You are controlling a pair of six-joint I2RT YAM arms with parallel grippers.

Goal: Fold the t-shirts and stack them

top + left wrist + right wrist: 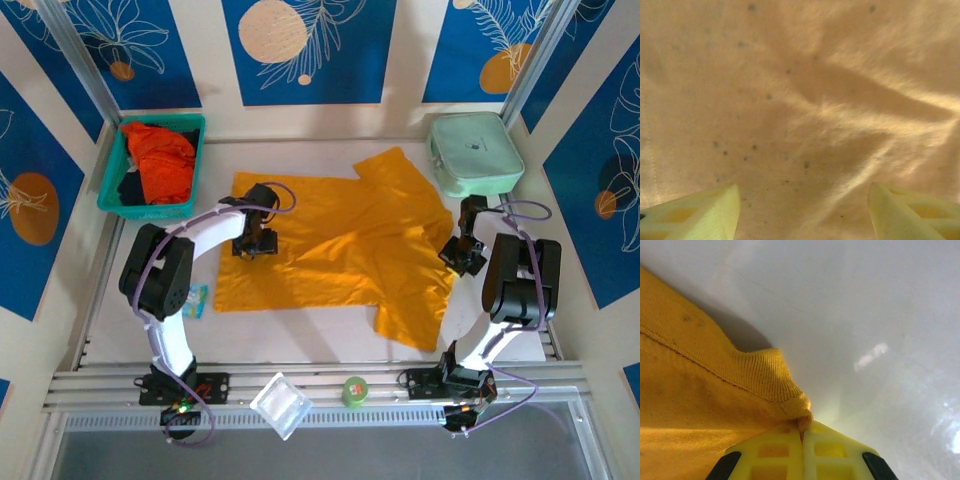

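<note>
Mustard t-shirt | right end effector pinches edge (wrist view) | left end effector agape

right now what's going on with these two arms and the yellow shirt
Two robot arms are working on a yellow shirt that lies spread out and rumpled on the table. The right gripper is pinched shut on a ribbed edge of the shirt at its right side. The left gripper is open, low over the shirt's left part. A red shirt sits bunched in the basket at the far left, not yet folded or stacked.
</note>
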